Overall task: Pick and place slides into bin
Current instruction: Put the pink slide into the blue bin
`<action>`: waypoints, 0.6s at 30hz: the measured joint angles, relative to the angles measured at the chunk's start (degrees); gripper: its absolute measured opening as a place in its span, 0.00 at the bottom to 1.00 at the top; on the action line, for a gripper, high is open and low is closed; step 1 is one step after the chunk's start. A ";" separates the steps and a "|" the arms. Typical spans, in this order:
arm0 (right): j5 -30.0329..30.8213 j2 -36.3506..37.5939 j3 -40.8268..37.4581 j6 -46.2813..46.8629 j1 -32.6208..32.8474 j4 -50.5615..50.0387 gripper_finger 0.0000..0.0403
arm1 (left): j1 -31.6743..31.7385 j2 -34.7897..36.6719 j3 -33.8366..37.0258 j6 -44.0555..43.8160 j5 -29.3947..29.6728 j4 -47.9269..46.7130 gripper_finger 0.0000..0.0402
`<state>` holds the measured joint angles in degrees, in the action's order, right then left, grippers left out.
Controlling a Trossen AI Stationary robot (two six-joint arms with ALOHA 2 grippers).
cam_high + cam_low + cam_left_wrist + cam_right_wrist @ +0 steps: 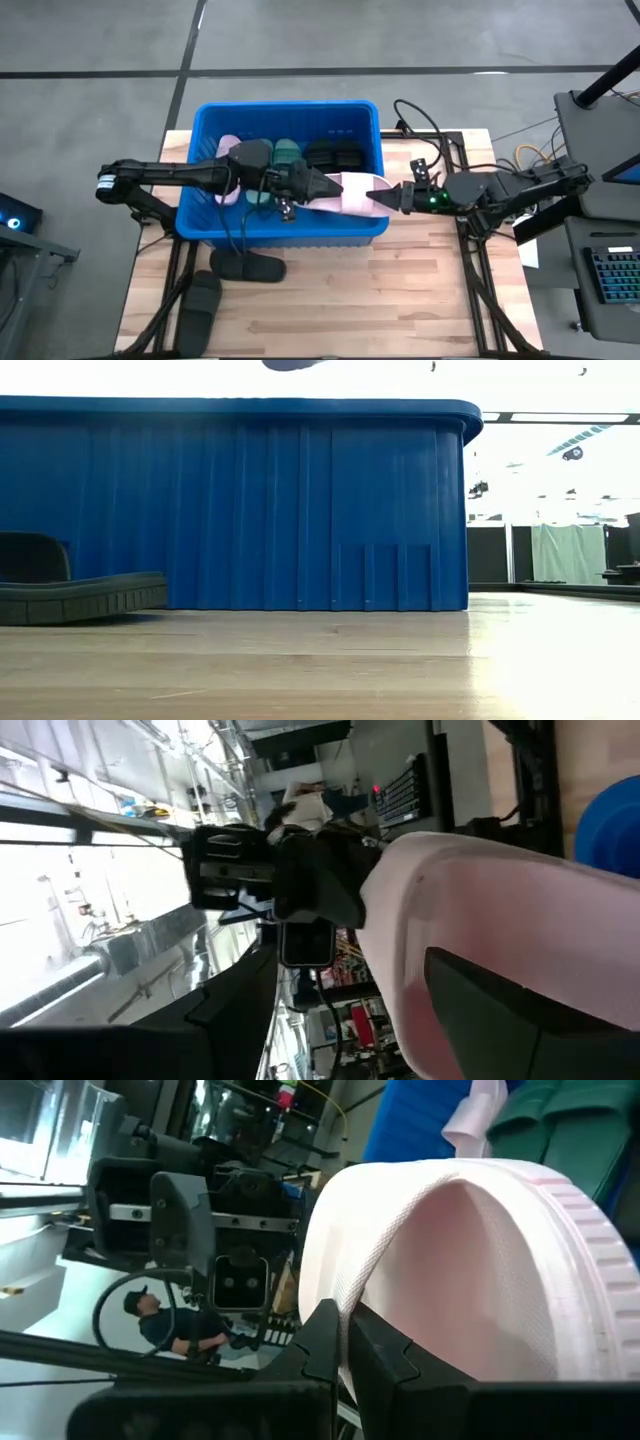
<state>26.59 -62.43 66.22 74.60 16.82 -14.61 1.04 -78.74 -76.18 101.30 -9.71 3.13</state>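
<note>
A robotics lab or workshop: a wooden bench (400,300) on a concrete floor (300,35), loose cables (425,125), a keyboard (612,275), partition screens (570,552).

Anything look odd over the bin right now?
Yes. One pale pink slide hangs over the blue bin with both claws on it: the right claw shut on one end, the left claw at the other.
</note>
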 joint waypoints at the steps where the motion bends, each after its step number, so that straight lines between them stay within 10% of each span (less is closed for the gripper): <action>1: 0.02 -0.47 0.00 0.22 0.00 0.23 0.02 | -0.12 -0.02 0.06 0.24 0.02 -0.14 0.60; 18: 0.22 -2.01 -0.02 -0.23 0.02 2.61 0.02 | -0.78 -3.69 -0.44 1.72 1.73 0.99 0.58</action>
<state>26.81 -64.45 66.19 74.37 16.84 -11.99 0.25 -82.44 -76.62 103.02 -7.99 4.12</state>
